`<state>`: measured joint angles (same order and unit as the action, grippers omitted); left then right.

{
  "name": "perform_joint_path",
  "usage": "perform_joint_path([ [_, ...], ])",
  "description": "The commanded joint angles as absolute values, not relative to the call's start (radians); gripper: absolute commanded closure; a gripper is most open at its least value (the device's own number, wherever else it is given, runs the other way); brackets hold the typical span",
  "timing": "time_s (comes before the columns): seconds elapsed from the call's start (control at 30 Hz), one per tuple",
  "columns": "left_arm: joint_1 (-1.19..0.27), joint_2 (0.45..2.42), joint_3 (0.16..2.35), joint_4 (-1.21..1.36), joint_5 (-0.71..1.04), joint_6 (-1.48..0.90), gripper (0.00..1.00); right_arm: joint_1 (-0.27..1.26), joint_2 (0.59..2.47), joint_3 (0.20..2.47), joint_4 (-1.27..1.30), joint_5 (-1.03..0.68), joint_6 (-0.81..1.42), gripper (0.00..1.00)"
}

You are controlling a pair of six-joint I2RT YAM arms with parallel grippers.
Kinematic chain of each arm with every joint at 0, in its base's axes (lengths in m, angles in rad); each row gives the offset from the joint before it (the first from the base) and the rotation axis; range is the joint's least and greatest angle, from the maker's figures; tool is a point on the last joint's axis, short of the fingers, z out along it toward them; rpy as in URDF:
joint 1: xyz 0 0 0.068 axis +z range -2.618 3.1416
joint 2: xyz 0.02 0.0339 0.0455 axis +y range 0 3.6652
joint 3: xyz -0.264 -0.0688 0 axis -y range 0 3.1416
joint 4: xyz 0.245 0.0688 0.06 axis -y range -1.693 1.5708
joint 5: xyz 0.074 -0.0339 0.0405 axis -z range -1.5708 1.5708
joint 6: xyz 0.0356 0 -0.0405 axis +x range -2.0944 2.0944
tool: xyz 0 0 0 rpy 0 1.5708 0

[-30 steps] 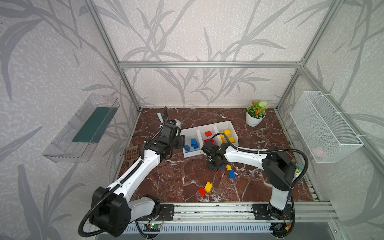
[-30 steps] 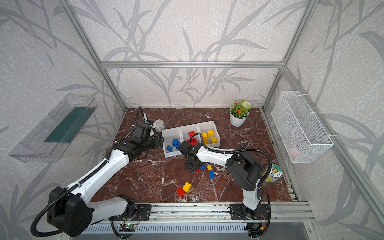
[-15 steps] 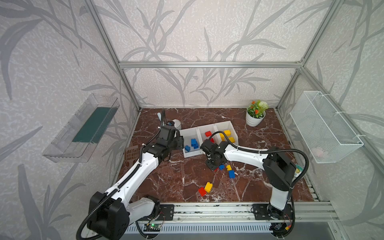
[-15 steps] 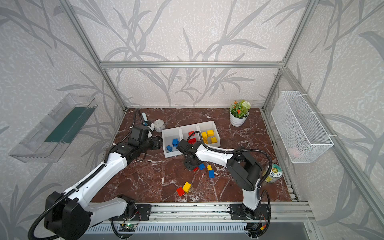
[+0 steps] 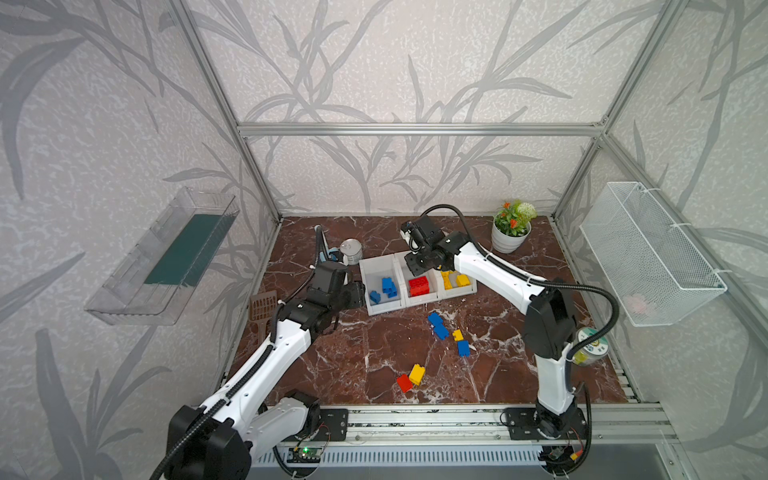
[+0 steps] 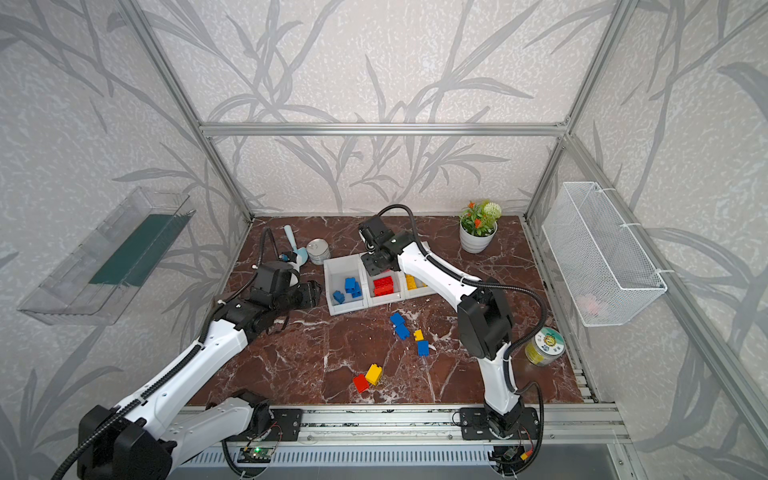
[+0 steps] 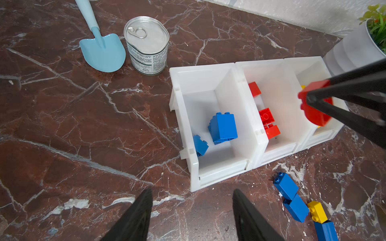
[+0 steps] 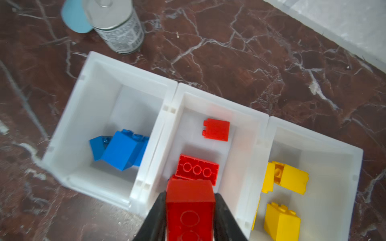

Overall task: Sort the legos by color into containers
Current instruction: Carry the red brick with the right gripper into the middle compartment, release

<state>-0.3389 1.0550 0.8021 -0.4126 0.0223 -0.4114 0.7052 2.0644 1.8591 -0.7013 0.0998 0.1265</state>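
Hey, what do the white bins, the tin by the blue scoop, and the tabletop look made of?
White bins: slightly translucent plastic, moulded rims. Tin: metal, shiny pull-tab lid, printed label. Tabletop: reddish-brown marble look, white veins; real stone or print, cannot tell.

Left arm (image 5: 286, 345): white link shells, black joint housings, black corrugated conduit (image 5: 318, 249) clipped along its length; right arm (image 5: 490, 268): identical finish, its conduit looping free of the wrist; both wrist housings (image 5: 451, 243) carry a small white mark, possibly a logo, too small to read; left gripper (image 7: 191, 191) and right gripper (image 8: 189, 193): matte black fingers (image 7: 135, 217) tapering to narrow tips; base mounts (image 5: 536, 424) black.
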Motion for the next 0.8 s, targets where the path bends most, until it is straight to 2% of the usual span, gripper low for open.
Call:
perform_joint_path([
  [0.0, -0.335, 1.034, 0.79, -0.398, 0.03, -0.432, 0.37, 0.691, 2.145, 1.923, -0.734, 0.094, 0.133, 0.69],
  [0.2, -0.334, 1.042, 0.781, -0.392, 0.049, -0.433, 0.36, 0.683, 2.229, 2.033, -0.768, 0.042, 0.145, 0.66],
  [0.33, -0.334, 1.042, 0.772, -0.387, 0.061, -0.434, 0.36, 0.681, 2.244, 2.06, -0.785, 0.048, 0.156, 0.5],
  [0.43, -0.334, 1.038, 0.766, -0.385, 0.061, -0.431, 0.36, 0.681, 2.234, 2.06, -0.785, 0.049, 0.16, 0.42],
  [0.77, -0.334, 1.028, 0.751, -0.375, 0.104, -0.404, 0.36, 0.676, 2.108, 1.956, -0.748, 0.046, 0.183, 0.39],
])
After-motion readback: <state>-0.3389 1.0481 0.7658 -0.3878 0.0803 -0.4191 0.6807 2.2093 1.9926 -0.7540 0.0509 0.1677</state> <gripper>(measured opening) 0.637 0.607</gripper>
